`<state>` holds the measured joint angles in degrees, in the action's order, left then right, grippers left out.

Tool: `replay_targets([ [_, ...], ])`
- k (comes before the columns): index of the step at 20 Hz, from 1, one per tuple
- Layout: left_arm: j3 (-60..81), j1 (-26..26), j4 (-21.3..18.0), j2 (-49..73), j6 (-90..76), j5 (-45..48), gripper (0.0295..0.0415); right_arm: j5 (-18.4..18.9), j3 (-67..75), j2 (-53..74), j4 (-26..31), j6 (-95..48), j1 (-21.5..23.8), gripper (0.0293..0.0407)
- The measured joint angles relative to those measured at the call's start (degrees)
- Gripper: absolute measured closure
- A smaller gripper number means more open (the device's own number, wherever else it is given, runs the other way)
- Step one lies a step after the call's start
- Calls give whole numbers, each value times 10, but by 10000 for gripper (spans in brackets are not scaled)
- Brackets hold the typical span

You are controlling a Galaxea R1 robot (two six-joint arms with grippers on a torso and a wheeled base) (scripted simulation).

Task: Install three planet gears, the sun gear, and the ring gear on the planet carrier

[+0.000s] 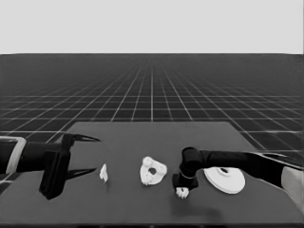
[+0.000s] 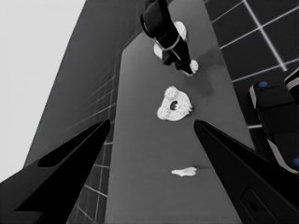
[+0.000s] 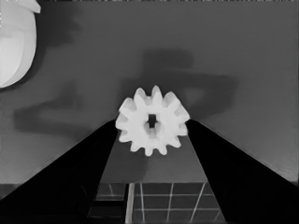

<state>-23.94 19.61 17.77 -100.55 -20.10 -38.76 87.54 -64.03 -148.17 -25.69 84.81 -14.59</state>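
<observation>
The smaller round part (image 1: 153,171) lies mid-table with toothed gears (image 2: 163,113) seated around its dark centre hole. Just to its right, my right gripper (image 1: 182,190) points down and is shut on a small toothed gear (image 3: 152,120), one finger against each side of it. Whether that gear rests on the table or hangs just above it is unclear. The larger round part (image 1: 224,179) lies to the right of this gripper, beside the arm. My left gripper (image 1: 97,154) waits open over the table's left end and holds nothing.
A thin white piece (image 1: 103,173) lies between the left gripper and the smaller round part. The table's front edge runs close below the held gear. Dark machinery with blue lights (image 2: 275,116) shows past the table's edge.
</observation>
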Motion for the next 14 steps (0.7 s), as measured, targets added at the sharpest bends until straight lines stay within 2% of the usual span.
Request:
replay_targets([
  [6, 0, 0, 0, 0, 0, 0, 326, 0, 0, 0, 0, 0, 0, 390],
  [7, 0, 0, 0, 0, 0, 0, 326, 18, 41, 10, 50, 27, 45, 390],
  [9, 0, 0, 0, 0, 0, 0, 326, 25, 68, 15, 107, 47, 107, 390],
  [11, 0, 0, 0, 0, 0, 0, 326, 25, 73, 16, 128, 51, 129, 390],
  [14, 0, 0, 0, 0, 0, 0, 326, 25, 74, 16, 137, 52, 138, 390],
])
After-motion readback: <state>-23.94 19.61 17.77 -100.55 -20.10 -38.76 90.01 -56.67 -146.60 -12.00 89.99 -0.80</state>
